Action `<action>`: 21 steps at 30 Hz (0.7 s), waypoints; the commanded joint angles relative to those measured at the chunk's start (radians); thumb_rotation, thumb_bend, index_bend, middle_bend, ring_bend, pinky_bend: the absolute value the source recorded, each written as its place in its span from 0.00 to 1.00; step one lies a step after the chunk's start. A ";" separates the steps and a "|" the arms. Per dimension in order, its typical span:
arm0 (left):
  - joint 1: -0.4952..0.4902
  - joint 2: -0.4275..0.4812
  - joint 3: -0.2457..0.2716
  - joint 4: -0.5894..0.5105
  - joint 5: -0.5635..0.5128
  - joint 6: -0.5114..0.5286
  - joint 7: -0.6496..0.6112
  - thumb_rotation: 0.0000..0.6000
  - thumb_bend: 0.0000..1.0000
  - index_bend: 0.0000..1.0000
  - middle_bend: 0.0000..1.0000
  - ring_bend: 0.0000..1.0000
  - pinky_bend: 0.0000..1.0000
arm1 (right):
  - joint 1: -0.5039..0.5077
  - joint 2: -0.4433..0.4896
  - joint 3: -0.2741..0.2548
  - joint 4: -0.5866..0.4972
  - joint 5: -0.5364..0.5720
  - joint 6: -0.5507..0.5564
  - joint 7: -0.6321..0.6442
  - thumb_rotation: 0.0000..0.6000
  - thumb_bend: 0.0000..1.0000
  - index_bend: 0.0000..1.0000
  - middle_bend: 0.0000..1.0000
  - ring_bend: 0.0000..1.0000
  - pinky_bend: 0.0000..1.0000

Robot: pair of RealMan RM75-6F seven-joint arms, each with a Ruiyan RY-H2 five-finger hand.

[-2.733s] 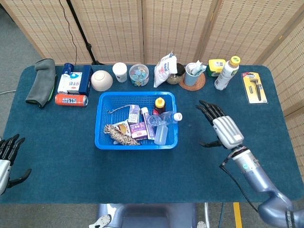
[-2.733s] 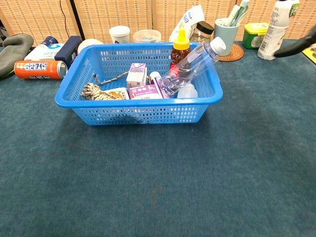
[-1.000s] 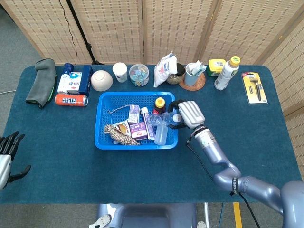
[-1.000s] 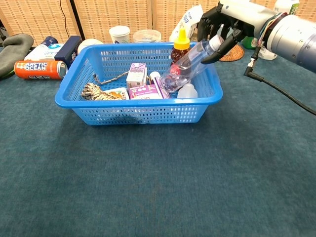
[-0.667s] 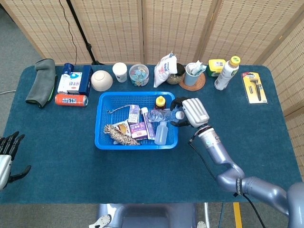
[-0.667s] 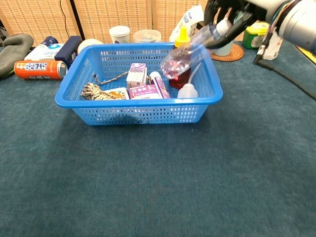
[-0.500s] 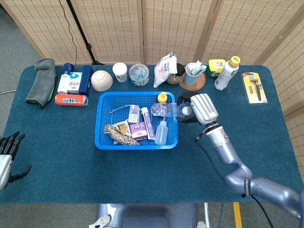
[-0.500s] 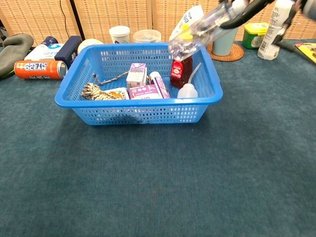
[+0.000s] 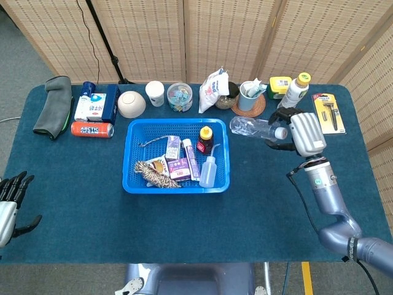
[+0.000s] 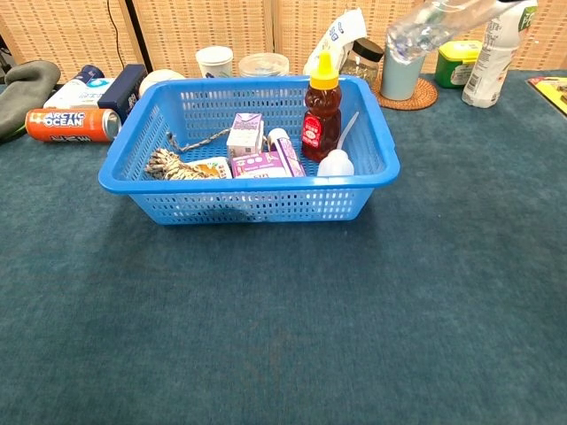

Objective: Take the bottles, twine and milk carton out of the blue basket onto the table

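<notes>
My right hand [image 9: 302, 135] holds a clear plastic bottle [image 9: 250, 128] by its capped end, lifted in the air to the right of the blue basket [image 9: 136, 185]. In the chest view the same bottle [image 10: 430, 25] shows blurred at the top edge. Inside the basket stand a red bottle with a yellow cap [image 10: 321, 108], a small white squeeze bottle [image 9: 208, 171], a purple milk carton [image 10: 246, 135], a ball of twine [image 9: 153, 174] and a purple tube [image 9: 191, 160]. My left hand [image 9: 8, 206] hovers open at the table's left front edge, far from the basket.
Along the far edge stand a white lotion bottle [image 9: 292, 94], a cup of toothbrushes on a coaster [image 9: 249, 96], a green tub [image 9: 280, 85], a snack bag [image 9: 213, 90], a jar [image 9: 179, 96], a paper cup [image 9: 155, 93] and a bowl [image 9: 131, 104]. A can [image 9: 91, 129] and a razor pack [image 9: 330, 112] lie near the ends.
My right hand closed on the clear bottle in the basket, lifted it out and carried it to the right, clear of the basket rim. The red bottle now stands upright. The left hand stayed put.
</notes>
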 commanded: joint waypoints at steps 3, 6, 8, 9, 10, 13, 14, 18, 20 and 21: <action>-0.002 -0.002 0.000 -0.002 -0.001 -0.004 0.007 1.00 0.23 0.00 0.00 0.00 0.00 | -0.024 -0.018 -0.036 0.075 -0.006 -0.001 0.029 1.00 0.31 0.56 0.56 0.47 0.50; -0.002 -0.003 0.000 -0.004 -0.002 -0.004 0.011 1.00 0.23 0.00 0.00 0.00 0.00 | -0.029 -0.045 -0.056 0.138 -0.007 -0.013 0.041 1.00 0.31 0.56 0.56 0.47 0.50; -0.002 -0.004 0.000 -0.005 -0.004 -0.004 0.014 1.00 0.23 0.00 0.00 0.00 0.00 | -0.032 -0.066 -0.072 0.177 -0.009 -0.026 0.056 1.00 0.31 0.56 0.56 0.47 0.50; -0.002 -0.004 0.000 -0.006 -0.005 -0.004 0.015 1.00 0.23 0.00 0.00 0.00 0.00 | -0.032 -0.079 -0.079 0.196 -0.011 -0.031 0.063 1.00 0.31 0.56 0.56 0.47 0.50; -0.003 -0.004 0.000 -0.006 -0.006 -0.006 0.017 1.00 0.23 0.00 0.00 0.00 0.00 | -0.034 -0.093 -0.098 0.211 -0.014 -0.051 0.070 1.00 0.31 0.56 0.56 0.47 0.50; -0.003 -0.005 0.000 -0.006 -0.007 -0.006 0.018 1.00 0.23 0.00 0.00 0.00 0.00 | -0.033 -0.115 -0.128 0.237 -0.038 -0.073 0.102 1.00 0.31 0.52 0.52 0.44 0.47; -0.003 -0.005 -0.001 -0.006 -0.008 -0.007 0.019 1.00 0.23 0.00 0.00 0.00 0.00 | -0.033 -0.113 -0.141 0.237 -0.049 -0.086 0.111 1.00 0.30 0.48 0.49 0.41 0.44; -0.004 -0.004 -0.002 -0.006 -0.011 -0.009 0.016 1.00 0.23 0.00 0.00 0.00 0.00 | -0.019 -0.063 -0.201 0.203 -0.077 -0.190 0.100 1.00 0.04 0.03 0.04 0.04 0.06; -0.005 -0.003 -0.002 -0.005 -0.012 -0.010 0.014 1.00 0.23 0.00 0.00 0.00 0.00 | -0.014 -0.040 -0.195 0.169 -0.069 -0.202 0.090 1.00 0.00 0.00 0.00 0.00 0.00; -0.005 -0.003 -0.002 -0.005 -0.013 -0.011 0.012 1.00 0.23 0.00 0.00 0.00 0.00 | -0.014 -0.033 -0.188 0.158 -0.065 -0.197 0.085 1.00 0.00 0.00 0.00 0.00 0.00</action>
